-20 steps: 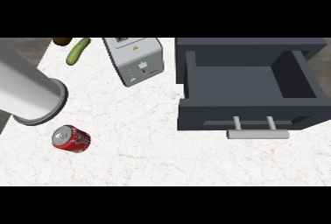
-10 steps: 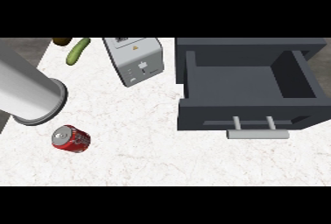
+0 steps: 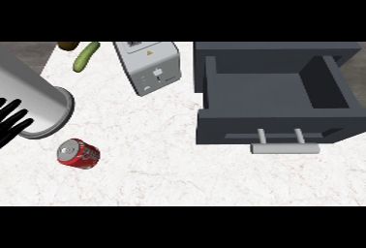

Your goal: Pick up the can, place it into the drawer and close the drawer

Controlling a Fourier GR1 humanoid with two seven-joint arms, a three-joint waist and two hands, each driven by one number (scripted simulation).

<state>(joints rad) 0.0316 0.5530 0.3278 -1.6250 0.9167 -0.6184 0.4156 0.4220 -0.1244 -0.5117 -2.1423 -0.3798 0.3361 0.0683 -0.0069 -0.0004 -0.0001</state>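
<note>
Red can standing upright on white counter, lower left, well apart from open dark drawer at right. Left robot hand at left edge, fingers straight, holding nothing. Right robot hand out of frame.

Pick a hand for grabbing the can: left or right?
Left, probably. The left hand shows at the view's left edge, fingers straight, just up and left of the red can standing on the counter. The right hand is not in view. The open drawer sits to the right, empty.
</note>
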